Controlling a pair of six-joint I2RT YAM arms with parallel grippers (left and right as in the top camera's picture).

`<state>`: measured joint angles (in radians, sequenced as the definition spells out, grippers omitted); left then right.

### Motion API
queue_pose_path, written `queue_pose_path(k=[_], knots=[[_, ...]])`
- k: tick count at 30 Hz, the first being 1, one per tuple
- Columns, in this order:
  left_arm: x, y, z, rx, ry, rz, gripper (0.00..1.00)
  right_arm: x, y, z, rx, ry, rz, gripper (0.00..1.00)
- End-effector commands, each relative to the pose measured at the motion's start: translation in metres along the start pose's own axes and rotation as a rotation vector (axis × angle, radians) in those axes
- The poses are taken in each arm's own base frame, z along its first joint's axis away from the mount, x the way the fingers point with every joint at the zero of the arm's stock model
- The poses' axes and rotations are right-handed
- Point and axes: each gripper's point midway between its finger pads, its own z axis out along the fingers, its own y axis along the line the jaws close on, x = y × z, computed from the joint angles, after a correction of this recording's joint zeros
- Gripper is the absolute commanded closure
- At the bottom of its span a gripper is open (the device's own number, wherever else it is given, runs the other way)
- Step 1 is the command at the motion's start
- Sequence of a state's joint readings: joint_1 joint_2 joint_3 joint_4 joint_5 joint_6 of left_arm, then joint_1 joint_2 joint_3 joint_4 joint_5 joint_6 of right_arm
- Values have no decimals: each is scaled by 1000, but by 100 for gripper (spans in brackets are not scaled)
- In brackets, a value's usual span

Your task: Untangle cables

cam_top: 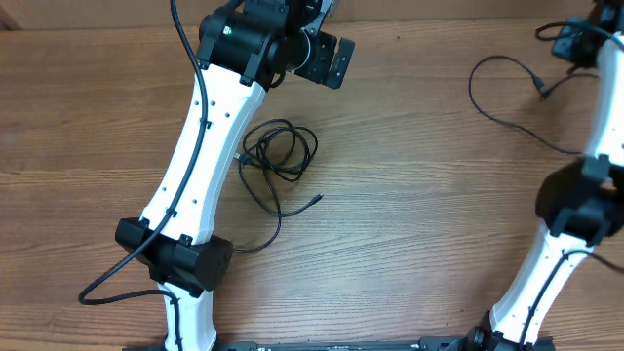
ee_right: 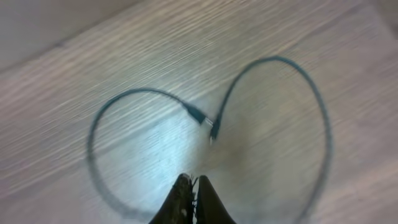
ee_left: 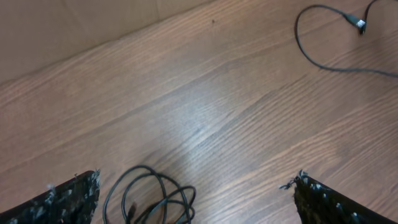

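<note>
A coiled black cable [cam_top: 279,151] lies mid-table beside my left arm, one plug end [cam_top: 317,198] trailing toward the front. The left wrist view shows the same coiled cable [ee_left: 152,196] low in the frame, between the fingers. My left gripper [ee_left: 196,179] hangs above it, open wide and empty. A second cable [cam_top: 502,93] lies loose at the far right. In the blurred right wrist view this second cable [ee_right: 106,124] curves in two arcs, its two plug ends [ee_right: 199,116] nearly meeting. My right gripper [ee_right: 193,182] hovers over it, shut, with nothing visible between the fingers.
The wooden table [cam_top: 419,214] carries both arms. My left arm [cam_top: 200,146] slants from the front left to the far centre, with a thick black arm wire [cam_top: 112,278] looping at its base. My right arm [cam_top: 575,205] stands along the right edge. A pale wall [ee_left: 74,25] borders the far side.
</note>
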<state>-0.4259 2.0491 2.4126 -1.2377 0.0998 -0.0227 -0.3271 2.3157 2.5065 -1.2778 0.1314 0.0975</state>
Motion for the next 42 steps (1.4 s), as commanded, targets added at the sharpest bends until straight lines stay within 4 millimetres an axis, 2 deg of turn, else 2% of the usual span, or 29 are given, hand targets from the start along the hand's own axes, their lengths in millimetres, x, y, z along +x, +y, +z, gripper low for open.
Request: queue_pose_path(k=[1, 4, 7, 11, 13, 17, 21, 22, 25, 29, 32, 35, 37, 38, 40, 42], knots=[[1, -4, -15, 1, -5, 2, 0, -6, 2, -66, -37, -56, 45, 96], [3, -5, -39, -3, -21, 4, 0, 3, 9, -94, -64, -48, 78, 96], [0, -2, -75, -39, -72, 7, 0, 12, 37, -125, -168, -50, 41, 96], [-1, 4, -143, -126, -184, -5, 0, 36, 94, -163, -291, -42, -77, 96], [7, 16, -182, -226, -237, -55, 0, 55, 134, -179, -362, -29, -185, 96], [34, 44, -245, -432, -300, -183, 0, 100, 207, -200, -456, -6, -367, 96], [87, 76, -274, -623, -223, -358, 0, 145, 261, -213, -527, 30, -491, 96], [92, 80, -273, -629, -208, -374, 0, 160, 272, -216, -538, 46, -527, 96], [110, 88, -268, -653, -168, -429, 0, 188, 287, -216, -547, 90, -591, 96], [156, 106, -247, -705, -51, -534, 0, 208, 286, -209, -526, 149, -622, 96], [181, 103, -214, -632, 13, -531, 0, 213, 285, -209, -537, 170, -647, 96], [200, 84, -167, -428, 33, -459, 0, 227, 289, -219, -623, 204, -753, 92], [212, 62, -136, -255, 29, -388, 0, 238, 292, -226, -700, 223, -841, 79], [215, 57, -130, -216, 26, -374, 0, 243, 296, -231, -751, 232, -875, 73], [224, 43, -115, -127, 23, -330, 0, 257, 304, -246, -898, 246, -968, 44], [230, 37, -108, -86, 30, -292, 0, 267, 307, -248, -973, 250, -1046, 28]])
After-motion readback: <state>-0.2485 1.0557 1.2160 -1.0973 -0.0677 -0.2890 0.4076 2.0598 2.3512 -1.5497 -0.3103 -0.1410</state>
